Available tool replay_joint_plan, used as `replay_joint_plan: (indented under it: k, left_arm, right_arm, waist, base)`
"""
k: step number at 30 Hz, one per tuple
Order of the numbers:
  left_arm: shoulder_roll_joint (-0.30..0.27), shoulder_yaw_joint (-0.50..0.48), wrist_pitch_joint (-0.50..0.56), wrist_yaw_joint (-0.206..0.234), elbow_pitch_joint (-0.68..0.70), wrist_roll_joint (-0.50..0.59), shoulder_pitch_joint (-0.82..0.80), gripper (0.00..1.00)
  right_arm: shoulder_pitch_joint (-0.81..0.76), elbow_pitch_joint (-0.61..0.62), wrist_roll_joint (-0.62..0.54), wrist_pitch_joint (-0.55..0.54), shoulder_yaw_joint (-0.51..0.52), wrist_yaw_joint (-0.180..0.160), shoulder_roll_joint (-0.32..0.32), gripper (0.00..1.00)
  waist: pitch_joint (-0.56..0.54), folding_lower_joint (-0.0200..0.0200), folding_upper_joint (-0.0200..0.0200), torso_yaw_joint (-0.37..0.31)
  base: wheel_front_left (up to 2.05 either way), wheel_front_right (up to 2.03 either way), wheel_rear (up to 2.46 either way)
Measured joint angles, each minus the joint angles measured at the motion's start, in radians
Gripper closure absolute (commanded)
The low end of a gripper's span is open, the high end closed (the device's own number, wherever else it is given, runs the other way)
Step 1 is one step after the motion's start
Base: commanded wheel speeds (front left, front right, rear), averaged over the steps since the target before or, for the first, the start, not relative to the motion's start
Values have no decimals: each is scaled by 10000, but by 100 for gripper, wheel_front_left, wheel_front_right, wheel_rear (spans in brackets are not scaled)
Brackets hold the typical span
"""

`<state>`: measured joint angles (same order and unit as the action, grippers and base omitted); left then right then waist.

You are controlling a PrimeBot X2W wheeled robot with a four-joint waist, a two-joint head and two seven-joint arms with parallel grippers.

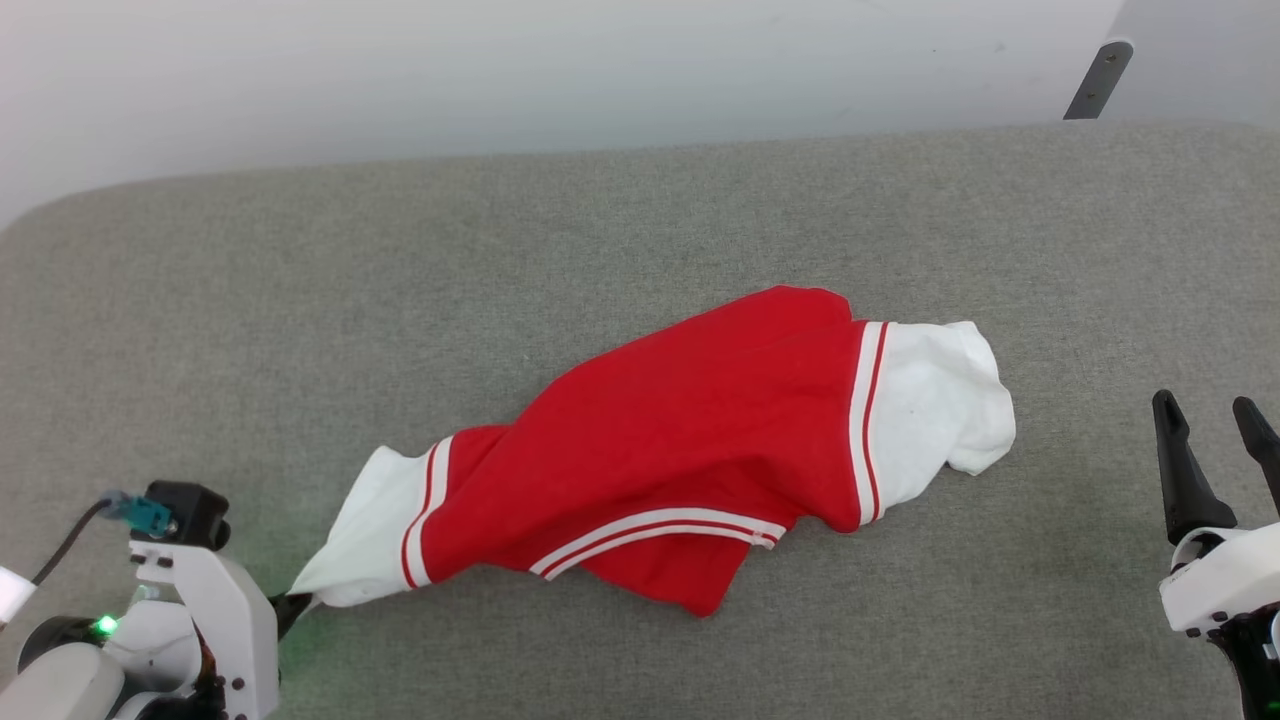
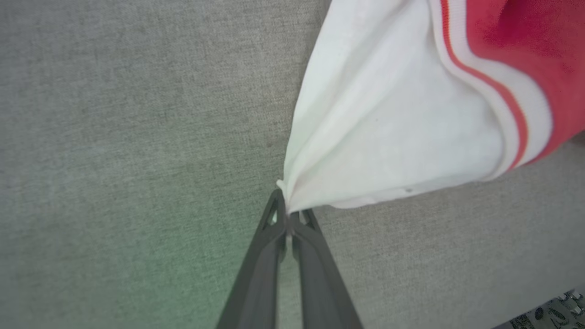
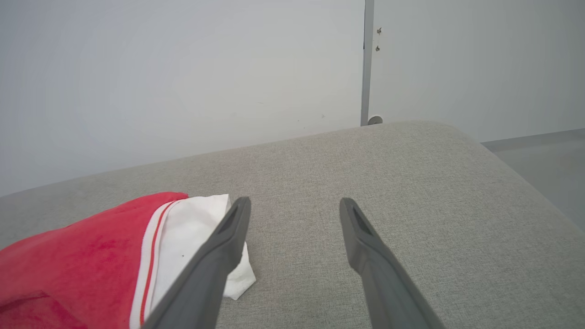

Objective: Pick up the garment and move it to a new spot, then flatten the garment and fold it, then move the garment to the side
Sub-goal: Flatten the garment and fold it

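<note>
The left gripper (image 2: 287, 218) is pinched tight on the tip of one white sleeve end of the red garment (image 1: 690, 440), which stretches away from its fingertips across the grey padded surface (image 1: 600, 230), while the right gripper (image 3: 295, 205) hovers wide apart and empty near the other white sleeve end.

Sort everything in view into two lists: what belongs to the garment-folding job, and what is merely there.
Belongs to the job:
- garment, crumpled, red with white sleeve ends
- left gripper, shut on one white sleeve end
- right gripper, open, apart from the garment

Merely there:
- grey padded surface under the garment
- dark bracket on the wall
- white wall
</note>
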<state>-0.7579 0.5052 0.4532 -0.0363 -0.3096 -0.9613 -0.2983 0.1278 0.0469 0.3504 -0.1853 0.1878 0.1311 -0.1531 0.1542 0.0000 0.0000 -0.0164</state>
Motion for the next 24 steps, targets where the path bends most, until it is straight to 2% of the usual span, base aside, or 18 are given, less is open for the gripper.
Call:
replay_joint_plan:
  k: [1,2,3,5,6,7,20,24]
  left_arm:
    - [35,-21,-61,-8,-6,-35,12,100]
    - [50,-36,-94,-31,-8,-69,14,75]
    - [54,-36,-94,-31,-12,-75,13,58]
    - [59,-52,-94,-25,-13,-94,13,8]
    - [61,-94,-92,13,2,-150,13,8]
    - [48,-132,-86,25,33,-169,12,0]
    - [-765,-890,725,859,1735,-696,-337,0]
    - [-805,-901,1202,1011,1808,-897,-635,0]
  right_arm:
    - [0,0,0,0,-10,0,2,0]
    - [0,0,0,-2,-12,0,2,0]
    - [0,-2,0,-6,-12,0,2,0]
    - [0,-2,2,-12,-19,0,2,0]
    - [0,-4,4,-13,-35,0,2,0]
    - [0,-4,6,-15,-46,0,0,0]
    - [-82,148,35,-58,-36,0,29,0]
    - [-80,213,56,-59,-54,0,58,0]
  waist:
    - [1,0,0,-2]
    - [4,-1,0,-1]
    - [2,0,0,5]
    - [-6,0,0,12]
    - [-14,0,0,15]
    - [-19,0,0,15]
    - [-96,0,0,7]
    - [-56,0,0,-59]
  base:
    - [0,0,0]
    - [0,0,0]
    - [0,0,0]
    - [0,0,0]
    - [0,0,0]
    - [0,0,0]
    - [0,0,0]
    - [0,0,0]
